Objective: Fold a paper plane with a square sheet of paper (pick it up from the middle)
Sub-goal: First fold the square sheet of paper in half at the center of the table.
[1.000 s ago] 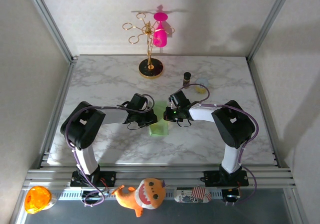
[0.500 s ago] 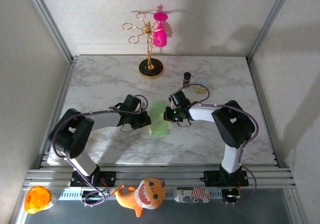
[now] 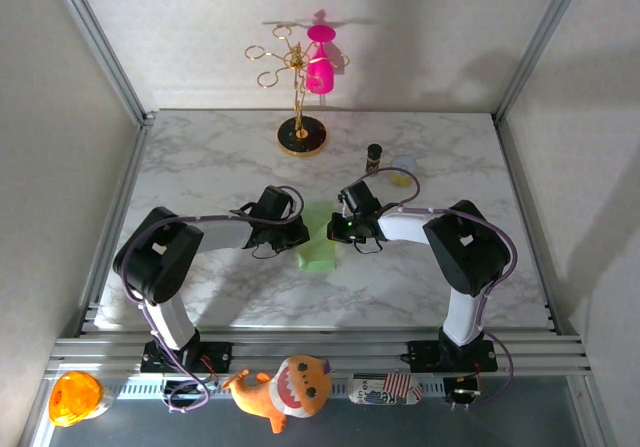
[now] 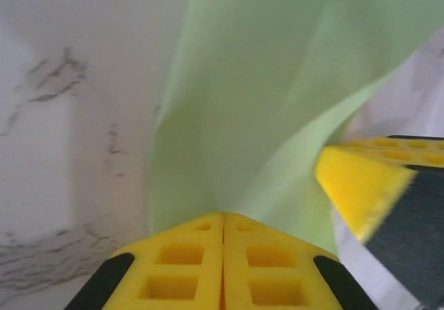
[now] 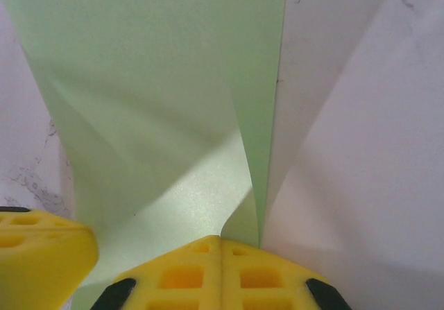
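The sheet of paper lies partly folded at the middle of the marble bench, showing as a pale green strip that runs from 12 to 6 o'clock. The left fingers are shut on nothing, over its 9 o'clock side. In the left wrist view the yellow pads meet flat and the paper lies beneath and beyond them. The right fingers are clamped on the 3 o'clock edge, with a raised fold standing up from their seam. The two pairs sit close together across the paper, and each wrist view catches a yellow pad of the other pair at its side.

From above, the two wrists cover both side edges of the sheet, so only its middle and two ends show. The left arm reaches in from 8 o'clock and the right arm from 4 o'clock.

At 12 o'clock, well apart from the paper, a gold branched stand carries a pink cup. At 1 o'clock a small dark bottle and a pale cup stand just beside each other, near the right arm's cable loop.

Off the bench, past the near rail at 6 o'clock, lie an orange plush toy and a flag-printed pack. A round orange object sits at 7 o'clock.
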`<state>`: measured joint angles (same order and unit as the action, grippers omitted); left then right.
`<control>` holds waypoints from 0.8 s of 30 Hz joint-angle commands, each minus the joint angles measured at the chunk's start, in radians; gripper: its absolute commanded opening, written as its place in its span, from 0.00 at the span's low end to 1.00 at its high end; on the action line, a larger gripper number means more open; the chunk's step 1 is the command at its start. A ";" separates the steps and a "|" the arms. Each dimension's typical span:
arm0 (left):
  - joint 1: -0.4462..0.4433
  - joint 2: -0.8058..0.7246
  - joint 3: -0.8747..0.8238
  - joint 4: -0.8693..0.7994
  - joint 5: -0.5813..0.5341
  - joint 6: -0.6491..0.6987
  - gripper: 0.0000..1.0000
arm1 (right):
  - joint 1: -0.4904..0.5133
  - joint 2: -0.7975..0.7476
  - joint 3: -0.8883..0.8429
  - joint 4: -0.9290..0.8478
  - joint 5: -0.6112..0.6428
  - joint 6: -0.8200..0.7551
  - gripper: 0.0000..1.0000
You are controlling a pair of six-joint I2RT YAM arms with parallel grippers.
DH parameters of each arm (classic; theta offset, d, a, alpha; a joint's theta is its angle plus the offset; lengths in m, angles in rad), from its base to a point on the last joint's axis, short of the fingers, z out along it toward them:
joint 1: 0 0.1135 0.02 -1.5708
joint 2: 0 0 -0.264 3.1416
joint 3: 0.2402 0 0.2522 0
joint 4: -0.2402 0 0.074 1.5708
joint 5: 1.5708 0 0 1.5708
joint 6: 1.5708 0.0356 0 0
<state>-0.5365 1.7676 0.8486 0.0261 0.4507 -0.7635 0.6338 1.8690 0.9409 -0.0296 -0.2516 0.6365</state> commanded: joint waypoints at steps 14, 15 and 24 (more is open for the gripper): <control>0.037 -0.131 -0.047 0.014 0.096 0.010 0.10 | -0.012 0.184 -0.125 -0.280 0.255 -0.008 0.04; 0.024 -0.119 -0.032 0.017 0.101 0.003 0.10 | -0.013 0.184 -0.125 -0.282 0.255 -0.007 0.04; -0.020 -0.007 -0.040 0.009 0.103 0.004 0.09 | -0.013 0.189 -0.128 -0.280 0.257 -0.011 0.04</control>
<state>-0.5571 1.7256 0.8257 0.0410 0.5354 -0.7532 0.6338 1.8690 0.9356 -0.0139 -0.2508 0.6395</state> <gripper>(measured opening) 0.090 0.063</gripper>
